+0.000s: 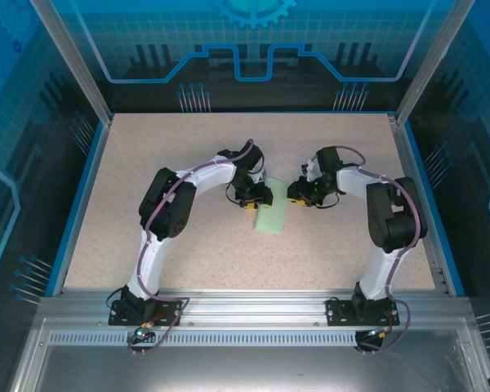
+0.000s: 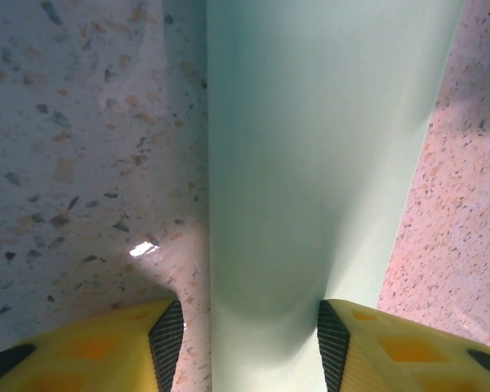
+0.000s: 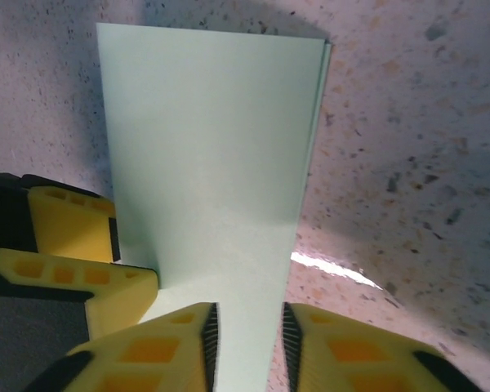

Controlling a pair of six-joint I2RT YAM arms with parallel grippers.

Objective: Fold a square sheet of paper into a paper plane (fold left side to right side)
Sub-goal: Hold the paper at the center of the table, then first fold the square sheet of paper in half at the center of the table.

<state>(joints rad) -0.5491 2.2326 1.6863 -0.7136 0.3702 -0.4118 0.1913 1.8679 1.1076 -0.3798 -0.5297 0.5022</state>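
The square sheet of paper (image 1: 271, 219) is pale mint green and lies flat on the speckled table, folded in half into a narrow rectangle. No paper plane is in view. My left gripper (image 1: 253, 198) is low at the middle of the sheet's left side. It is open, the paper (image 2: 310, 163) runs between its yellow fingers (image 2: 367, 343), and the right finger is over the paper. My right gripper (image 1: 300, 193) sits at the sheet's far right side. Its fingers (image 3: 351, 351) stand a narrow gap apart over the paper (image 3: 212, 163), whose layered open edges (image 3: 314, 122) line up.
The left gripper's yellow fingers (image 3: 73, 245) touch the paper's left side in the right wrist view, close to the right gripper. The beige table (image 1: 188, 147) is bounded by a blue rim (image 1: 77, 204) and metal posts (image 1: 69, 57).
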